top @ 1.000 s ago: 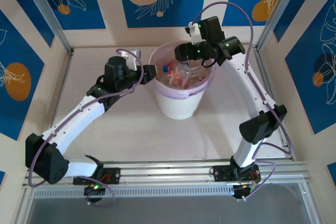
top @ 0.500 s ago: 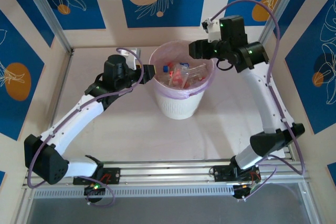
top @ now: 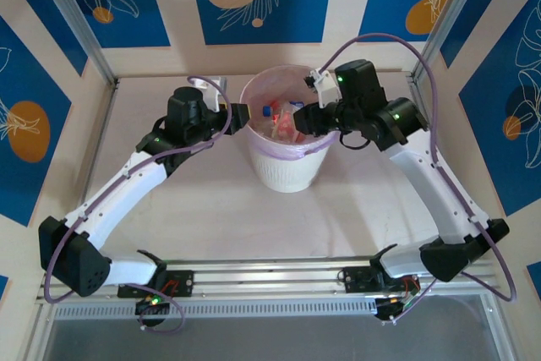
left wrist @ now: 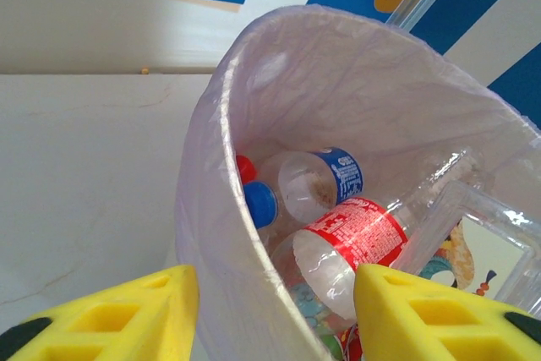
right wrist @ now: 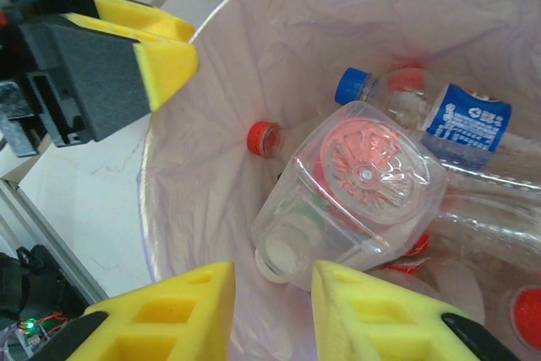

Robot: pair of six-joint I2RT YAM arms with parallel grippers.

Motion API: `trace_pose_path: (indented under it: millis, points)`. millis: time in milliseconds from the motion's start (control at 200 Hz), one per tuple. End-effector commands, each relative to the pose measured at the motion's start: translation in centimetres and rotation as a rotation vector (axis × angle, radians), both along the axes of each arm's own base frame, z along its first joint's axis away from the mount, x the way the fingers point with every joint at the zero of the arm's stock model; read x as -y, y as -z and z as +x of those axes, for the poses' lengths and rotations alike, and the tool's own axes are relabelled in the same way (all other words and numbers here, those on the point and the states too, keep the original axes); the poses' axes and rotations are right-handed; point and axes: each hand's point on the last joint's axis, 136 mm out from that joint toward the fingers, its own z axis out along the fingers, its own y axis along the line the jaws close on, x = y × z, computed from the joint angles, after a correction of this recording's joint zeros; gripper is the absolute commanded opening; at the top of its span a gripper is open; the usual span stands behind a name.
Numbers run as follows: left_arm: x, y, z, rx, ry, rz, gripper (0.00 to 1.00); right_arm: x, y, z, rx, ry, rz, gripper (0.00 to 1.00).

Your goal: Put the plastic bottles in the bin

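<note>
The bin [top: 287,172] stands mid-table, white and ribbed, with a pinkish bag [left wrist: 338,82] folded over its rim. Several plastic bottles lie inside: a red-labelled one [left wrist: 359,234], a blue-labelled one [right wrist: 467,116] and a big clear square one [right wrist: 359,179] lying cap down. My left gripper [top: 241,116] is open and sits just outside the left rim, both fingertips pointing at it. My right gripper [top: 306,119] hangs open over the bin's mouth, just above the clear square bottle, with nothing between its fingers [right wrist: 169,314].
The bin's rim and bag [right wrist: 279,23] lie close to both grippers. The left gripper [right wrist: 127,65] shows across the rim in the right wrist view. Bare beige table [top: 203,209] surrounds the bin, with walls at the back and sides.
The right arm has moved from over the back of the bin's mouth toward the front, the gripper now pointing down into it. The left arm has stayed still.
</note>
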Motion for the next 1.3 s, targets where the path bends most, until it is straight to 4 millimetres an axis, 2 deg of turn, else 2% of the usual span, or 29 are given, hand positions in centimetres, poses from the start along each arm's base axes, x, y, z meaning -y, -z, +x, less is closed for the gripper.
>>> trace_pose_path:
  millis: [0, 170, 295, 370, 465, 635, 755, 855, 920, 995, 1115, 1291]
  points:
    - [0.2, -1.4, 0.0, 0.037, 0.003, -0.002, 0.52, -1.8, 1.8, 1.7, -0.047, -0.021, 0.023, 0.30]
    - [0.1, -1.2, 0.0, 0.033, -0.001, -0.003, 0.51, -1.5, 4.0, 6.9, -0.050, 0.071, 0.011, 0.29]
    - [0.0, -1.4, -0.1, 0.039, -0.004, -0.003, 0.51, -1.7, 4.0, 8.8, -0.035, 0.092, 0.046, 0.29]
    - [-0.2, -1.6, -0.2, 0.045, -0.008, 0.002, 0.51, -1.7, 3.3, 8.9, -0.027, 0.092, 0.057, 0.30]
    - [-0.6, -1.9, -0.4, 0.061, -0.017, 0.014, 0.53, -1.1, 1.3, 8.5, 0.015, 0.097, 0.091, 0.31]
    - [-2.0, -3.0, -0.8, 0.099, -0.048, 0.047, 0.59, 1.9, -2.5, 6.7, 0.084, 0.118, 0.139, 0.38]
    - [-4.7, -3.9, -1.5, 0.139, -0.117, 0.117, 0.69, 5.3, -4.3, 5.5, 0.126, 0.163, 0.181, 0.46]
    - [-8.1, -3.1, -2.1, 0.140, -0.208, 0.199, 0.75, 8.7, -4.5, 4.9, 0.131, 0.221, 0.215, 0.52]
    - [-10.7, -1.7, -2.2, 0.125, -0.289, 0.259, 0.77, 11.3, -3.8, 5.0, 0.128, 0.284, 0.227, 0.55]
    - [-13.8, 0.5, -2.4, 0.102, -0.393, 0.337, 0.80, 14.0, -1.8, 5.3, 0.118, 0.368, 0.211, 0.59]
    - [-17.5, 4.5, -2.9, 0.067, -0.522, 0.411, 0.88, 17.4, 3.2, 5.4, 0.068, 0.487, 0.175, 0.64]
    - [-21.1, 10.3, -3.1, 0.030, -0.647, 0.455, 0.98, 20.6, 11.7, 4.9, 0.005, 0.642, 0.126, 0.81]
